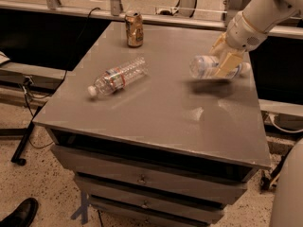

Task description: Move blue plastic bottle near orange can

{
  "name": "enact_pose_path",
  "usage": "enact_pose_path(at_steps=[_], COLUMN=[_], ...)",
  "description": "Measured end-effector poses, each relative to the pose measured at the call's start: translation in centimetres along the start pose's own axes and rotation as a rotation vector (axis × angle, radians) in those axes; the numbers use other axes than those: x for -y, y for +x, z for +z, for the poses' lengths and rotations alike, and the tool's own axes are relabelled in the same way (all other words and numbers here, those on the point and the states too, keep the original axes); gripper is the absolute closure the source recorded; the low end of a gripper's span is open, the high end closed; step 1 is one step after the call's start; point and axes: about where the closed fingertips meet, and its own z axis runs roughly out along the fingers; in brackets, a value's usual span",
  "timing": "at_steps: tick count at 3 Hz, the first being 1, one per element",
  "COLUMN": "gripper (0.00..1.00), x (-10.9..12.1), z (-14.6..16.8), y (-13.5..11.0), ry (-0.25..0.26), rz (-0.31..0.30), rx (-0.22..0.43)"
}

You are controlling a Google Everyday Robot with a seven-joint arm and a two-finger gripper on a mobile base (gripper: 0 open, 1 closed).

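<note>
The blue plastic bottle (204, 66), stout with a pale label, hangs on its side a little above the right part of the table, its shadow on the surface beneath. My gripper (223, 59) is shut on it, one yellowish finger (228, 64) in front, another behind. The orange can (134, 29) stands upright near the table's far edge, well to the left of the bottle and apart from it.
A slimmer ribbed clear bottle (118, 75) with a red-and-blue band lies on its side at the left middle of the grey table (156, 122). Drawers sit below the tabletop. A railing runs behind the table. A shoe (21, 215) is on the floor at lower left.
</note>
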Motion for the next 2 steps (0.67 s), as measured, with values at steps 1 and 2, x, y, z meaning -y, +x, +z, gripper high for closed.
enact_pose_path(at_steps=[1, 2], gripper=[1.00, 1.00], x=[2.22, 2.96], z=[-4.36, -4.78], y=[-2.79, -3.11], ry=[0.086, 0.110], rz=[-0.030, -0.035], rx=[-0.015, -0.009])
